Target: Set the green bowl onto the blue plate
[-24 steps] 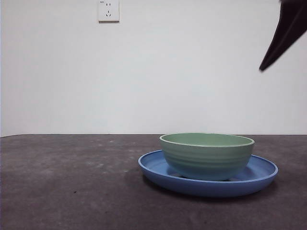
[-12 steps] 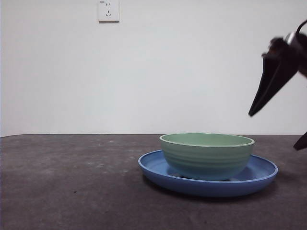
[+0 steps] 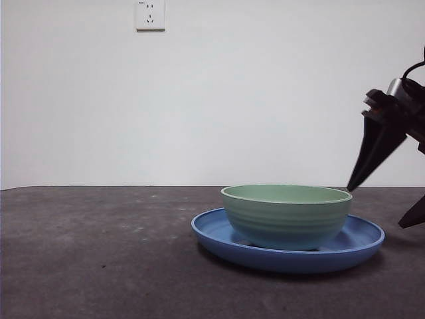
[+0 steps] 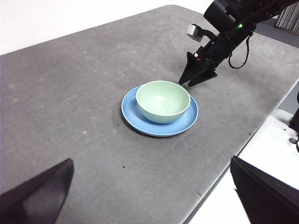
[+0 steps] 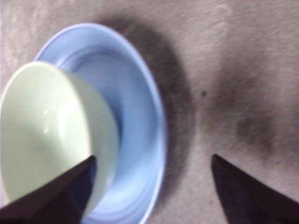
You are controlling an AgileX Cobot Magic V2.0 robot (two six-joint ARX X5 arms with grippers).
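The green bowl (image 3: 285,216) stands upright inside the blue plate (image 3: 207,232), right of the table's middle in the front view. My right gripper (image 3: 376,207) hangs open just beside the plate's right rim, one jaw level with the bowl's rim and the other lower down, touching neither. In the right wrist view the bowl (image 5: 46,130) and plate (image 5: 140,116) lie close below the right gripper (image 5: 154,158), with one jaw over the bowl's edge. From high above, my left gripper (image 4: 151,161) looks down open and empty on the bowl (image 4: 162,100), the plate (image 4: 133,114) and the right gripper (image 4: 187,84).
The dark grey table (image 3: 99,252) stretches bare to the left of the plate. A wall socket (image 3: 150,14) sits on the white wall behind. The table's near edge (image 4: 243,144) runs a little way off from the plate.
The right gripper has come down from the top right corner to beside the plate's right rim. Bowl and plate have not moved.
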